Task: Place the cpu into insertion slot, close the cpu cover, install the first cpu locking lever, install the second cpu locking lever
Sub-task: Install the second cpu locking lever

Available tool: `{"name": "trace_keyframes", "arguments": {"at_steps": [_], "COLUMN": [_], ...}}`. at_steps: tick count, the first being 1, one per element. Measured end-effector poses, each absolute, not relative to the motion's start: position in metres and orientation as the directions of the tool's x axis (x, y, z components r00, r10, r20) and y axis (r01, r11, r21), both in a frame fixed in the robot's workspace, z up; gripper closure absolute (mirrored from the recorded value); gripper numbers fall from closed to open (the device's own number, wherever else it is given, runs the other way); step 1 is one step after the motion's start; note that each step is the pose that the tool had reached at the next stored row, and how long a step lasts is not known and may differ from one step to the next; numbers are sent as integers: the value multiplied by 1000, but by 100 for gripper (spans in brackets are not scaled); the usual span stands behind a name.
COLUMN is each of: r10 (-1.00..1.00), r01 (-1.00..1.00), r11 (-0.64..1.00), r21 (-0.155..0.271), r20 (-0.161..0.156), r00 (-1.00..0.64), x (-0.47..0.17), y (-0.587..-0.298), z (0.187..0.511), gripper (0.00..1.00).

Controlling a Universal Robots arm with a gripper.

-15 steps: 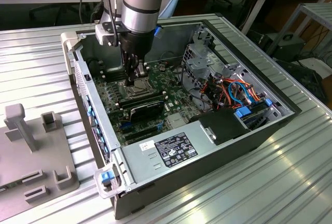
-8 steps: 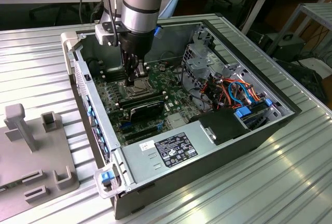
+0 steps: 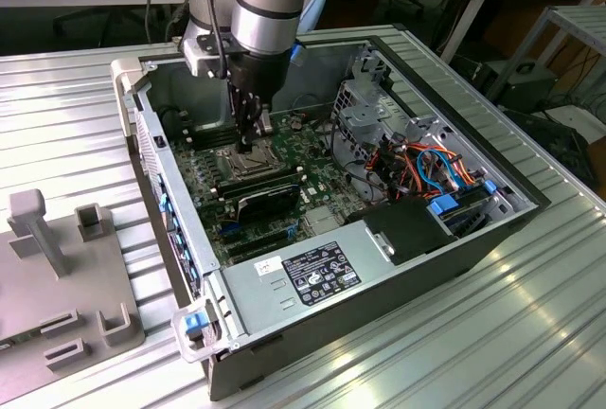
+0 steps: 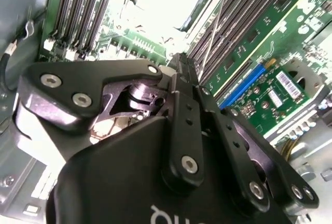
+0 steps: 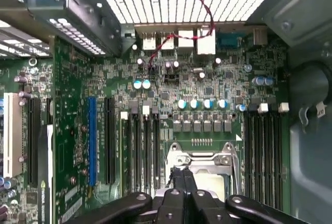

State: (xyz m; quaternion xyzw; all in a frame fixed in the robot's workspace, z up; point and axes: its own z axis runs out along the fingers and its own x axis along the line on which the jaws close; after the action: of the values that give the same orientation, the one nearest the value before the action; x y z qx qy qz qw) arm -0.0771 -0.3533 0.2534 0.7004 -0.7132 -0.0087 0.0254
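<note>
Motherboard (image 5: pixel 207 105); shut jaws at socket (image 5: pixel 199 164).

A ribbed silver metal table (image 3: pixel 530 333) carried the open black computer case (image 3: pixel 379 276) and a grey plastic fixture tray (image 3: pixel 57 286).

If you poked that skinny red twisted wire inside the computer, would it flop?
Probably. The thin red twisted wire hangs in a loose curve, so it likely bends easily. Being so thin, it is probably light and would swing, not roll.
</note>
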Motion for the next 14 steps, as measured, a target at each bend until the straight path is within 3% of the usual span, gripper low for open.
{"name": "trace_keyframes", "arguments": {"at_steps": [14], "r10": [-1000], "r01": [-998], "r11": [19], "r21": [66], "r20": [25], "r00": [-17], "x": [-61], "y": [-362], "z": [246], "gripper": [89]}}
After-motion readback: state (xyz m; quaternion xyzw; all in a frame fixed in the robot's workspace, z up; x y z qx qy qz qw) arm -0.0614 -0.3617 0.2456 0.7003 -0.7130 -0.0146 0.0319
